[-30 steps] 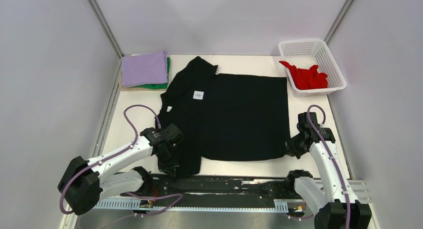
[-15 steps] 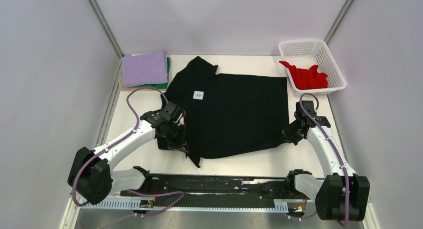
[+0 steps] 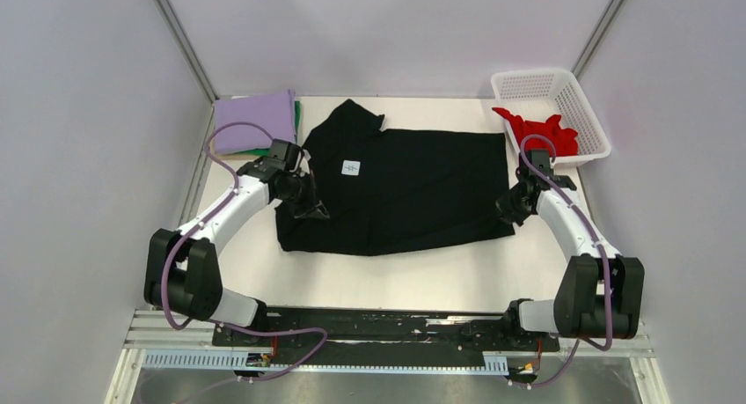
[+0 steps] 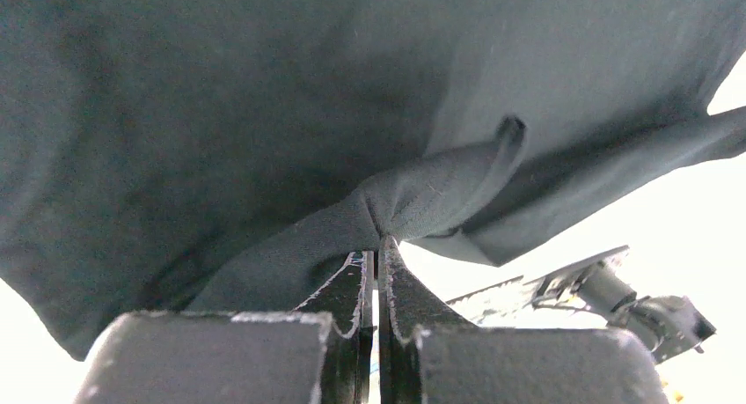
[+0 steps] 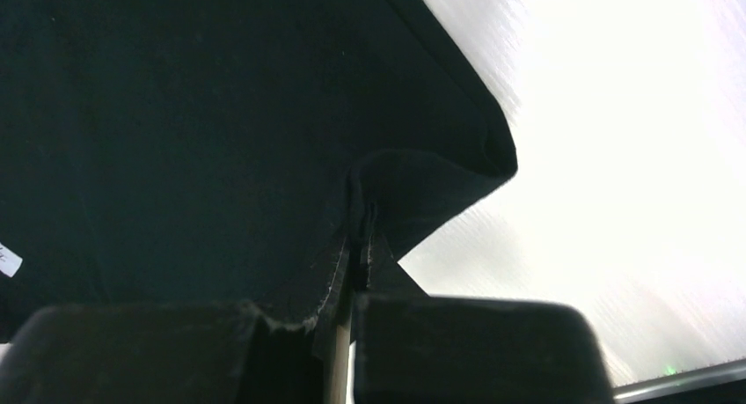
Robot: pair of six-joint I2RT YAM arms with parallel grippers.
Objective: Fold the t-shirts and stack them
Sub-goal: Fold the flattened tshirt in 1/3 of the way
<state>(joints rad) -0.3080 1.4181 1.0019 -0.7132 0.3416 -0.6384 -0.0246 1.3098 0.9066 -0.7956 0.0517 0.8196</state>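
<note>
Lying mid-bench [image 3: 422, 276]: black t-shirt [image 3: 413, 193], near edge folded back, white label [image 3: 350, 167] up. Left tool [image 3: 310, 209]: clamped on its left fold. Right tool [image 3: 506, 209]: clamped on its right corner. Far left: lilac t-shirt [image 3: 253, 121] atop green t-shirt [image 3: 297, 113]. Far right: red t-shirt [image 3: 541, 133] in white basket [image 3: 582, 105].

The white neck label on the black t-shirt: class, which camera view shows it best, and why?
The top external view: the neck label lies whole on the black t-shirt. The right wrist view catches only a sliver at its left edge; the left wrist view shows none, just dark cloth.
</note>
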